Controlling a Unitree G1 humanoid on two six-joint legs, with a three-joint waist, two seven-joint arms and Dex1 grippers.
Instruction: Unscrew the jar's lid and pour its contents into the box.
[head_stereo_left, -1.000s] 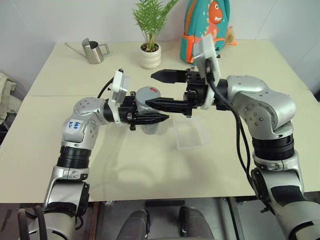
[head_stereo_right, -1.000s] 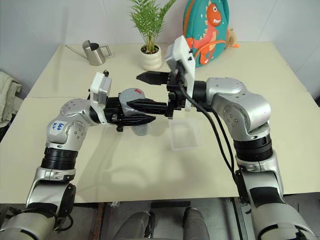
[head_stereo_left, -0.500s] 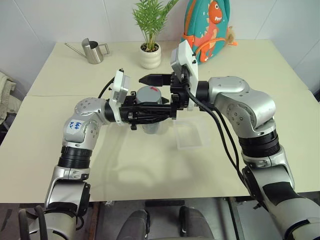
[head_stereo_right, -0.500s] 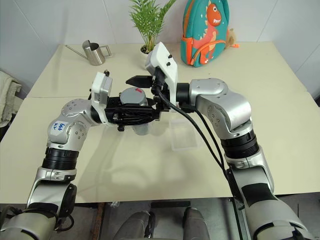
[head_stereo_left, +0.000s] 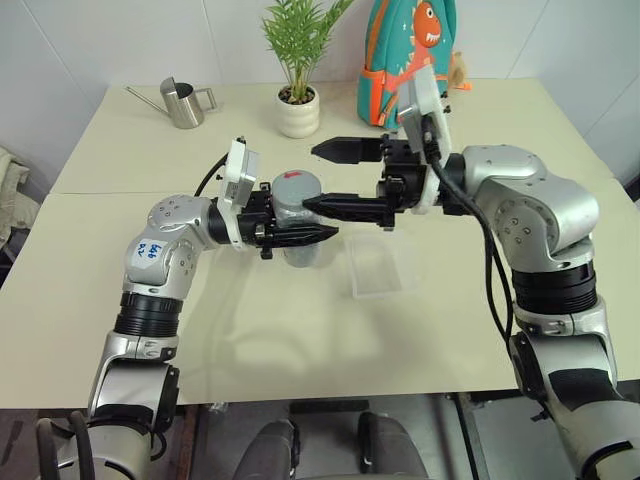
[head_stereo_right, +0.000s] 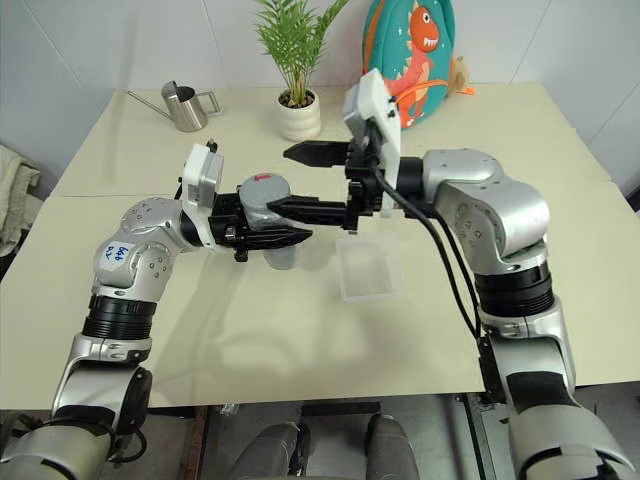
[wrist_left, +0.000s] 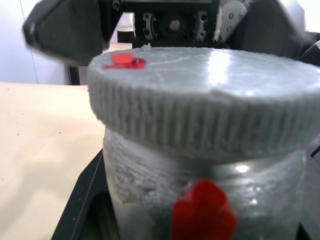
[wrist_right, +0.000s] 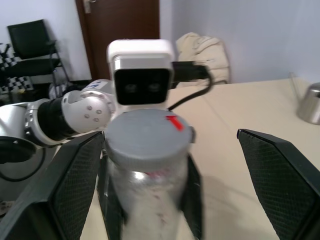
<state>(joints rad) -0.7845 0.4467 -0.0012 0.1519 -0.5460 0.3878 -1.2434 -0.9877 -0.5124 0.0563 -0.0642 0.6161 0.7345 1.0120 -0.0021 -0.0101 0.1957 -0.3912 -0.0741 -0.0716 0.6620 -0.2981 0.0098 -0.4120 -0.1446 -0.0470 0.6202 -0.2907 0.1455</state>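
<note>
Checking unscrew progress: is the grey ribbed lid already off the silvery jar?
No, the grey ribbed lid sits on the silvery jar, which the left gripper holds.

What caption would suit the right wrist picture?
Open right gripper faces the lidded jar held up by the left gripper.

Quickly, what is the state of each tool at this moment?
Left tool: shut on the jar, lid still on.
Right tool: open, fingers either side of the lid, holding nothing.

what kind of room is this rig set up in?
Probably an office or lab room made homely: plain white walls, a cream table with a potted plant, a steel watering can and a dinosaur backpack, plus a brown door and black chair.
</note>
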